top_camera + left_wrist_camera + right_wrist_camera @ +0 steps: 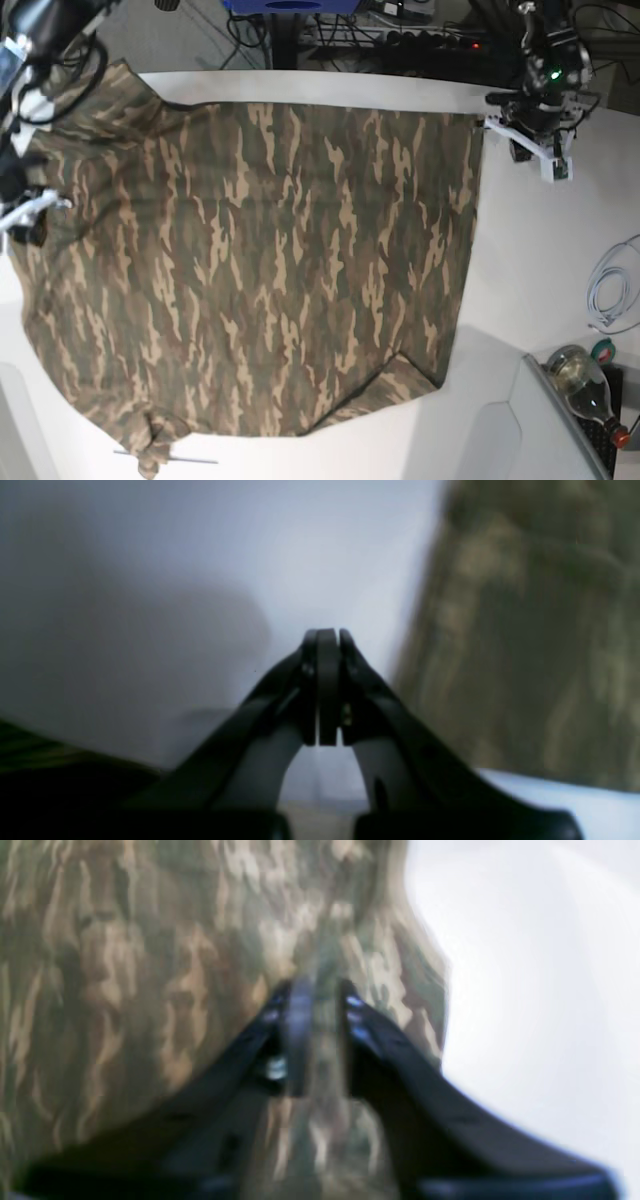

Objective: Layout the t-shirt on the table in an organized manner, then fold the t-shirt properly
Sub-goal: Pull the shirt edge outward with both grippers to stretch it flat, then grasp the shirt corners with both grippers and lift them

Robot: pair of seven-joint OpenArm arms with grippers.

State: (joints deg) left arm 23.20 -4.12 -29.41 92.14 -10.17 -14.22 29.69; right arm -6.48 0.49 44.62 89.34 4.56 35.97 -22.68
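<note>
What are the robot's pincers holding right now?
The left pincer is shut on nothing, beside the t-shirt. The right pincer is over the shirt, jaws a little apart; too blurry to tell if it holds cloth.

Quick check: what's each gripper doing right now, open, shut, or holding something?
Left gripper: shut, empty, over the table beside the t-shirt.
Right gripper: jaws slightly apart over the t-shirt; too blurred to tell whether it grips cloth.

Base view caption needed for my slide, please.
Camouflage t-shirt spread across the white table, an arm at each side.
</note>
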